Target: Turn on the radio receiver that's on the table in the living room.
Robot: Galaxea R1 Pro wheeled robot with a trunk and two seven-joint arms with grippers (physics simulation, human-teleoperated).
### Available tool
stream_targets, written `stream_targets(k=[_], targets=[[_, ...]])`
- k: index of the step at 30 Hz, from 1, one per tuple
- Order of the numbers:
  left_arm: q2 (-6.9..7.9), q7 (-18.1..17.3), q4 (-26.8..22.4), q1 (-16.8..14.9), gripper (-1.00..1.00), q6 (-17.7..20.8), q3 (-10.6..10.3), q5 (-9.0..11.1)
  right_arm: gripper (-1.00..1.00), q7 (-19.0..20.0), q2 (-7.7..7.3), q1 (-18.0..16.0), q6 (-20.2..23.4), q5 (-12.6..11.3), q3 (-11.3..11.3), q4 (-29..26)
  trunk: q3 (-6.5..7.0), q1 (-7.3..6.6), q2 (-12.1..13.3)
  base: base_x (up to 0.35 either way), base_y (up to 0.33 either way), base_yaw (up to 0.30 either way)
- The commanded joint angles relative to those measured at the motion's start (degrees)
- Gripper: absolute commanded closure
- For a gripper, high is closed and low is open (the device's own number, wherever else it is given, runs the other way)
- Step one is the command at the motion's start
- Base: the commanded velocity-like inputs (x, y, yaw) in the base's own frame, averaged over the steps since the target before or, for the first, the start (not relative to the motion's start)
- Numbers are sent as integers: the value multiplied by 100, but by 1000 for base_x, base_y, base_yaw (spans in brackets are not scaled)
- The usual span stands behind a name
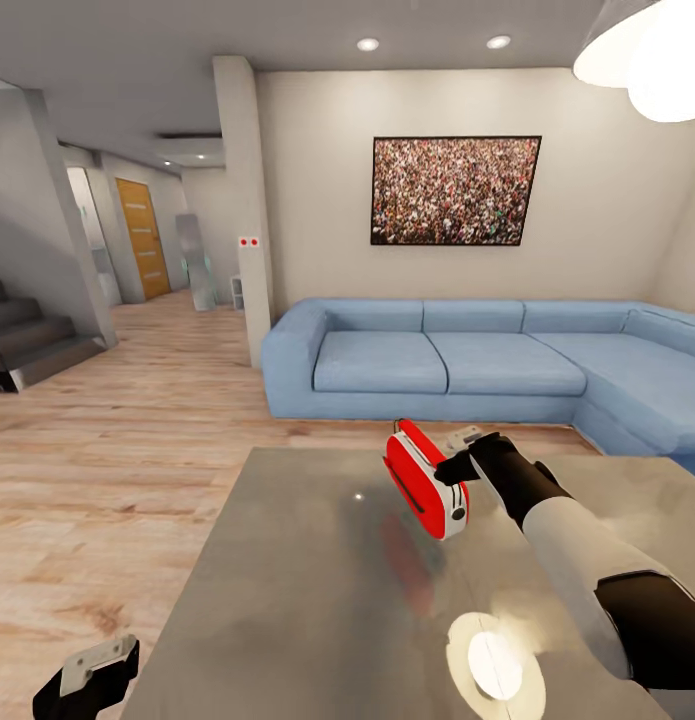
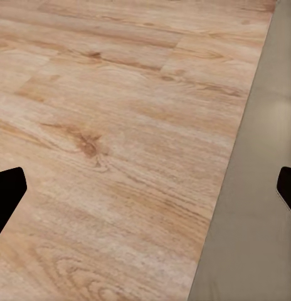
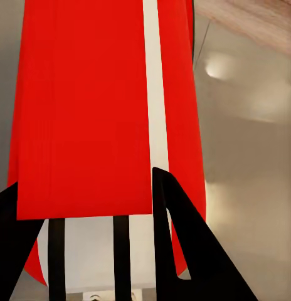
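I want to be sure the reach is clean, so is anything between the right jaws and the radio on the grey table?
Nothing visible. The right gripper is already at the radio receiver, which is tilted above the table. In the right wrist view its fingers straddle the red body.

Red radio receiver (image 1: 424, 478) — tilted above glossy table (image 1: 287, 600).

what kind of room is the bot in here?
A home living room, most likely: long blue corner sofa, framed crowd picture on the wall, low glossy grey table on a light wood floor.
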Motion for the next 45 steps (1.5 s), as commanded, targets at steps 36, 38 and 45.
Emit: stream_targets(k=[36, 38, 45], targets=[[9, 3, 0, 1, -100, 4, 18, -9, 100, 6, 2, -1, -18, 16, -2, -2, 647, -791, 1445, 0, 0, 0], [13, 3, 0, 2, -100, 4, 18, -9, 100, 6, 2, -1, -19, 16, -2, -2, 683, -835, 1525, 0, 0, 0], [17, 6, 0, -3, -100, 7, 18, -9, 100, 6, 2, -1, -23, 13, -5, -8, 809, -989, 1806, 0, 0, 0]])
